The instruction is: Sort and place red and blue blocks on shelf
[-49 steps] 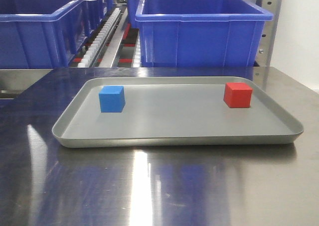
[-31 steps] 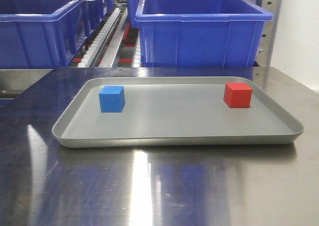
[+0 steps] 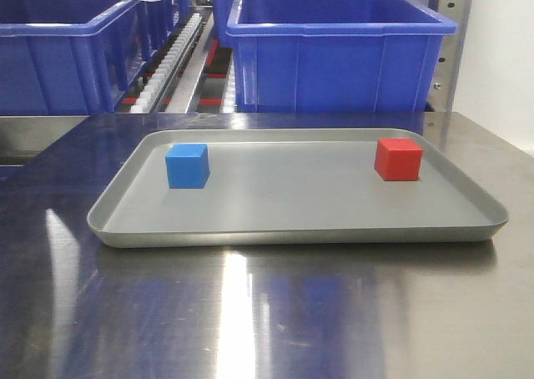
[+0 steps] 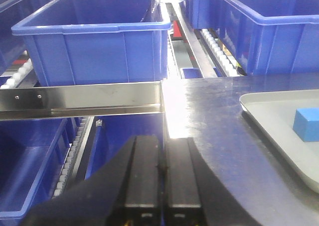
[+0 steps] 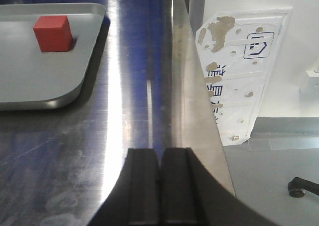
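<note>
Steel tabletop [image 3: 250, 320]: bears grey tray [image 3: 292, 216]. Blue bins [image 3: 334, 58]: on shelf [image 4: 84, 97] beyond table's far edge. Shelf's front rail lies ahead of my left gripper [image 4: 163, 144].

My left gripper: fingers slightly open, nothing between them, at table's left edge. My right gripper [image 5: 160, 156]: fingers together, empty, near table's right edge.

Blue block [image 3: 187, 166]: on tray's left side, ahead and right of left gripper, well apart. Red block [image 3: 398, 159]: on tray's far right, ahead and left of right gripper, well apart.
</note>
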Action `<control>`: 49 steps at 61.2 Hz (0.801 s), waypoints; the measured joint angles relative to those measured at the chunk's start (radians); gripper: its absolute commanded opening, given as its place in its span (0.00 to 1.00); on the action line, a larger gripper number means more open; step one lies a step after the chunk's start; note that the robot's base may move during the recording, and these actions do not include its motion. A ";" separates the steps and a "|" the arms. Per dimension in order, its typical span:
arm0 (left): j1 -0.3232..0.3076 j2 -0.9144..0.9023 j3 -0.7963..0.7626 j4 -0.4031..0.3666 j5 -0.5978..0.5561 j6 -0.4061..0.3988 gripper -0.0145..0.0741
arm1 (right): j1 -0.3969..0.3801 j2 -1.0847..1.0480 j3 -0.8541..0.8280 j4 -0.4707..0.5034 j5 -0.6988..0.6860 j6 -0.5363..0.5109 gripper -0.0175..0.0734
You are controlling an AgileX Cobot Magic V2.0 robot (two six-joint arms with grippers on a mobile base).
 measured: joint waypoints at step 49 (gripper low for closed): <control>0.000 0.000 0.000 0.000 0.000 0.000 0.33 | 0.000 0.000 0.011 0.002 -0.100 0.000 0.26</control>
